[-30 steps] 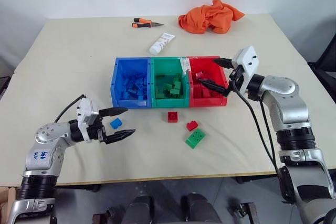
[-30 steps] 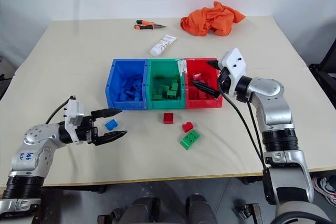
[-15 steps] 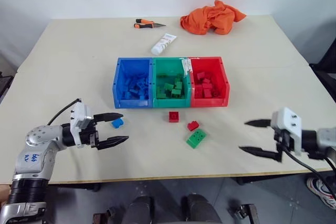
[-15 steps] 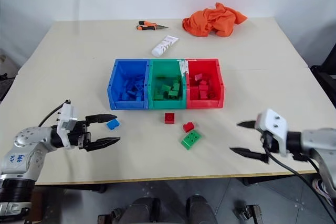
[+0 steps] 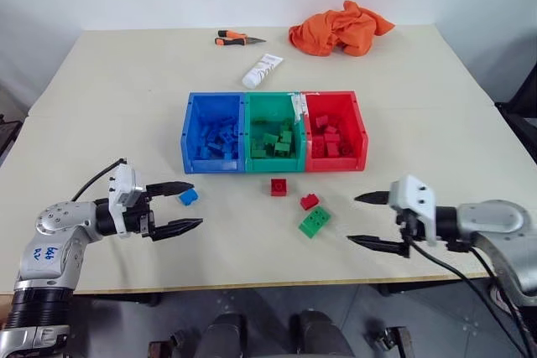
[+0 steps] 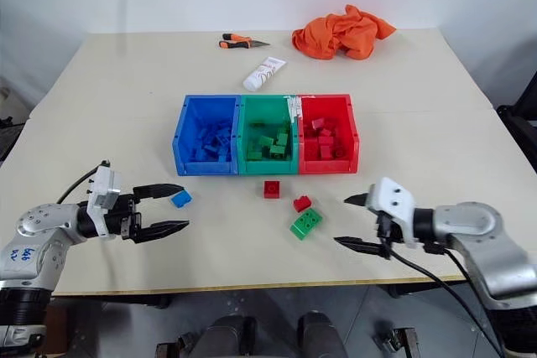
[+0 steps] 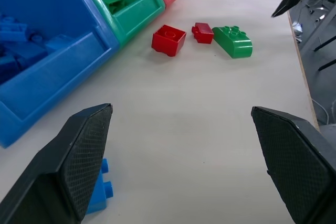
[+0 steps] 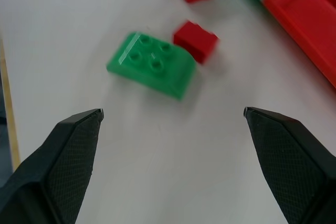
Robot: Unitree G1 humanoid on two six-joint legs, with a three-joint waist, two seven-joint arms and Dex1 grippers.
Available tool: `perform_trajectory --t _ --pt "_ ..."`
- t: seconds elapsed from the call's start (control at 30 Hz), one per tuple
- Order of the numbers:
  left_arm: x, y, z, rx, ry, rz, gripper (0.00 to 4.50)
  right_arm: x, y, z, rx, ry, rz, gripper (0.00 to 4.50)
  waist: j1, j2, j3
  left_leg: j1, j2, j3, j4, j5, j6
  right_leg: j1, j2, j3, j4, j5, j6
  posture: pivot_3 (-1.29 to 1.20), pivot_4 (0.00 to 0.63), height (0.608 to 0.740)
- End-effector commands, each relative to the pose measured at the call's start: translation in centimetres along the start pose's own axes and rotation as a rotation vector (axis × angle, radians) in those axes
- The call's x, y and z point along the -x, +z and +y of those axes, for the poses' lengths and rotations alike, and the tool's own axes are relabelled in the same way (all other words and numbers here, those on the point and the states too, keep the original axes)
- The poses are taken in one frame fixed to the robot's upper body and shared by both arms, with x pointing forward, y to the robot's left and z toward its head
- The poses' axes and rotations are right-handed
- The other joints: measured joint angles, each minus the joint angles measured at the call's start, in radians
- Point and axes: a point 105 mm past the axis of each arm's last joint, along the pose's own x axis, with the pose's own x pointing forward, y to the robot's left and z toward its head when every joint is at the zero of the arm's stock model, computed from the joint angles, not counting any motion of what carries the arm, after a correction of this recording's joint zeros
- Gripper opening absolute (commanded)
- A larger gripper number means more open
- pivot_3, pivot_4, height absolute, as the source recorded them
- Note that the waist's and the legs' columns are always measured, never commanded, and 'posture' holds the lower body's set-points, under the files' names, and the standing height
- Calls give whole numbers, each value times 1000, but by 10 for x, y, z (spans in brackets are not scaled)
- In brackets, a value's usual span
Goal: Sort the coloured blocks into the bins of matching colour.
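You had four loose blocks on the table [image 5: 101,81] in front of the bins: one blue block [image 5: 187,197], two red ones, and one green block [image 5: 313,221]. The square red block [image 5: 277,186] lay nearest the bins, just in front of the green bin [image 5: 273,134]; the smaller red block [image 5: 309,201] lay just beside the green block, between it and the red bin [image 5: 334,131]. The three bins stood joined in a row, the blue bin [image 5: 215,133] on your robot's left, green in the middle, red on the right, and each already had a heap of bricks of its own colour inside, too jumbled to count. Your left gripper [image 5: 182,205] was spread wide and held nothing, its two fingers level over the table with the blue block close by its upper finger, not gripped. Your right gripper [image 5: 366,220] was also gaping and empty, low over the table and pointed toward the green block, clear of it. At the far end of the table you had three stray things: one orange cloth [image 5: 337,27], one white tube [image 5: 259,70] and one orange-handled tool [image 5: 234,38].
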Motion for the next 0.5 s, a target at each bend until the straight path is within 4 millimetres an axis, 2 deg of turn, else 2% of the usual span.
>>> perform_trajectory --t 0.03,0.3,0.5 --pt "3 11 -5 -30 5 -26 4500 -20 6 -2 26 19 -36 4486 -1 0 0 0 0 0 0 0 0 0 0 0 0 0 0 0 150 740" --pt "6 10 -18 -11 28 -33 4500 -52 0 2 45 119 -56 4486 -3 0 0 -1 0 0 0 0 -1 -3 0 0 3 0 0 0 150 740" --pt "7 9 -23 -3 39 -33 4500 -65 0 0 65 173 -59 4486 -3 0 0 0 0 0 0 0 -1 -2 0 0 3 0 0 0 150 740"
